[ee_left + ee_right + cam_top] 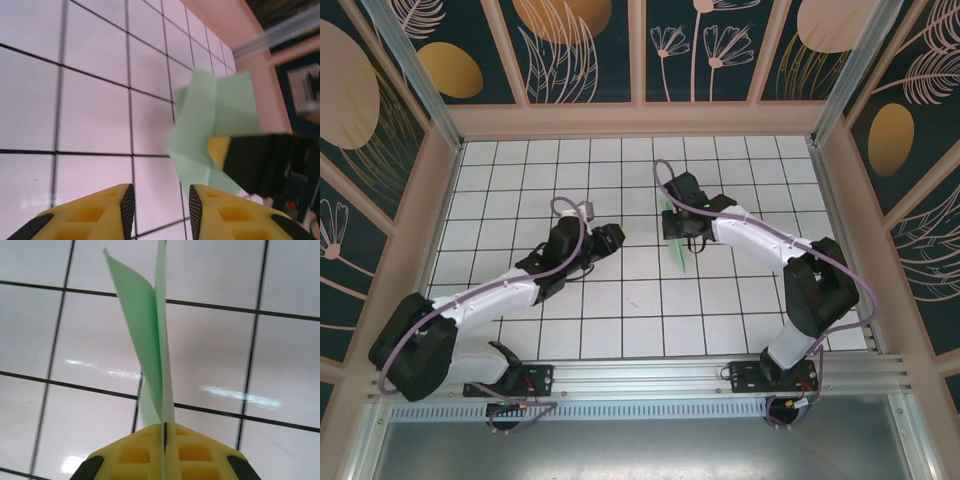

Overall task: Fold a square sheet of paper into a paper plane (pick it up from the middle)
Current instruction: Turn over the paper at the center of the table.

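- At the bottom edge of the right wrist view, the right gripper [164,432] is seen pressed fully together. Its yellow fingers [135,455] are clamped on the lower edge of the paper plane [145,340].
- At the bottom of the left wrist view, the left gripper [160,195] is seen parted by a narrow gap. Nothing is held in it, and bare tile is visible between the fingers.
- The paper plane is held on edge, running up to the top of the right wrist frame. Two layers meet at the pinch and splay apart further out.
- In the top view it is seen as a thin green sliver just right of centre. Whether its tip touches the table [620,320] cannot be told.
- The paper is judged very light, thin and limp, easily creased and likely to slip between smooth pads.
- The stacked layers along the centre crease are judged the stiffest place to be gripped. The loose flaps would probably bend or tear.
- No print, label or brand can be read on the pale green paper.
- The far wall panels [580,40] along the top of the top view are decorated with leaf and flower shapes, without any writing.
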